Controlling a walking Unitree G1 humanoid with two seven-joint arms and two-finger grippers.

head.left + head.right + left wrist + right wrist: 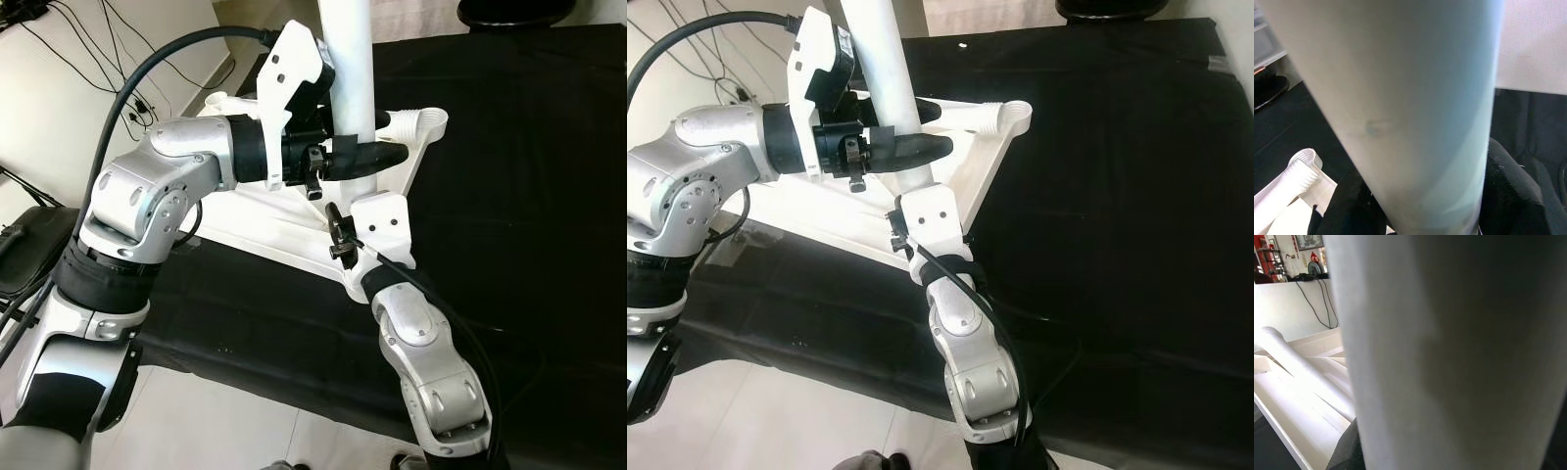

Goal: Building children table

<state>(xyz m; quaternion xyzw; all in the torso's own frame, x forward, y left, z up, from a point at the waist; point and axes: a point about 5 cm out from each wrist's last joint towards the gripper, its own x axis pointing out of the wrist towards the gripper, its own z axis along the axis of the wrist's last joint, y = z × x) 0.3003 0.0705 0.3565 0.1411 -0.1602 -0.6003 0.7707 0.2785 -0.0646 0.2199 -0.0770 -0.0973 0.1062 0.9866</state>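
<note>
Over the black mat [509,147], the white table leg [348,59] is held upright — left gripper [367,157] jaws pinched around it, right gripper [364,211] jaws lower down beside it — above the upturned tabletop [245,220]; vertical alignment is best kept.

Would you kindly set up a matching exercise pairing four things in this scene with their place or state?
Things:
1. white table leg
2. left pincer
3. right pincer
4. white tabletop

Places or states:
A. lying upside down on the black cloth
B. standing upright from the tabletop's corner
C. low at the leg's base, by the corner
D. closed around the leg higher up, reaching in from the side

Pairs: 1-B, 2-D, 3-C, 4-A
</note>
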